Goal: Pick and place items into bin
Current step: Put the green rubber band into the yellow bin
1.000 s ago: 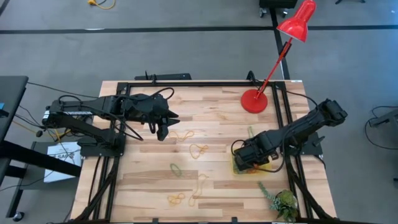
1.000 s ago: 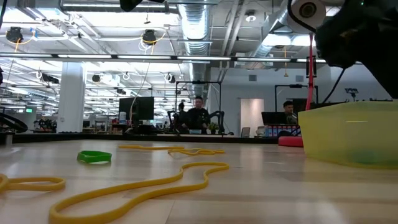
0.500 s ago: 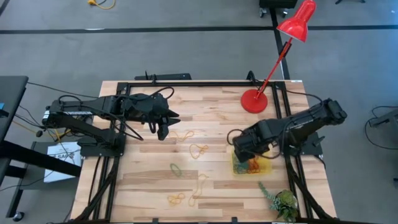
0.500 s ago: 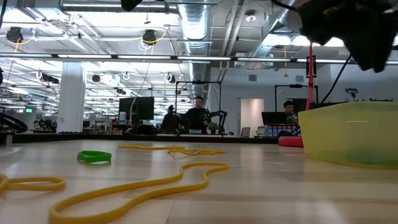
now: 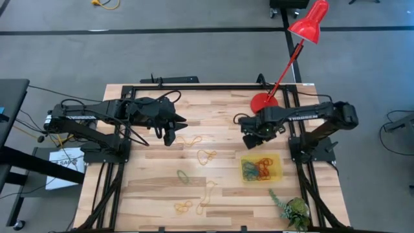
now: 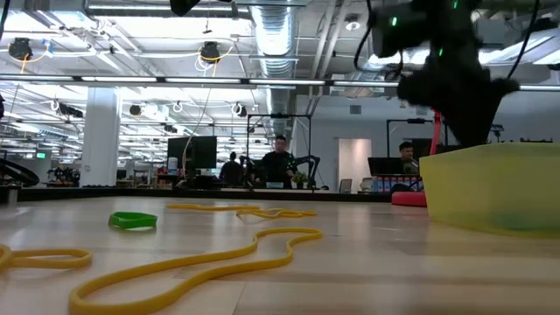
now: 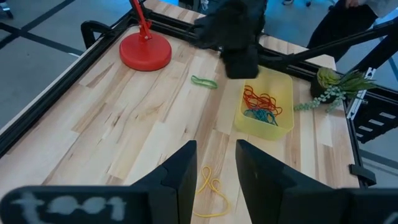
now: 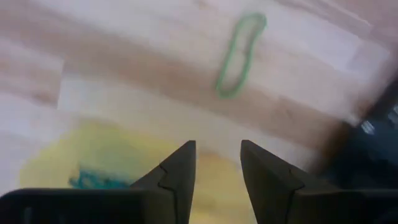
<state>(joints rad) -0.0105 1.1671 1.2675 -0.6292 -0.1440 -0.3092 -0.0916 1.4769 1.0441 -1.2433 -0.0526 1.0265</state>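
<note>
Plainly, bin (image 5: 262, 169): shallow, see-through yellow tray on the table's right side, a tangle of red, orange and blue bands inside.
Loose bands: green loop (image 8: 240, 55) by the lamp base (image 7: 145, 51); yellow loops (image 5: 207, 156) mid-table; green band (image 6: 133, 220) nearer the front.
Right gripper (image 8: 217, 174): raised beyond the bin, near the lamp base, fingers parted, empty.
Left gripper (image 7: 215, 168): waits over the table's left half, fingers apart, empty.
Table (image 5: 220, 116): pale wood planks, black frame.
Room: open office with people at desks.

Readable text: "TROSSEN" on the right arm.
</note>
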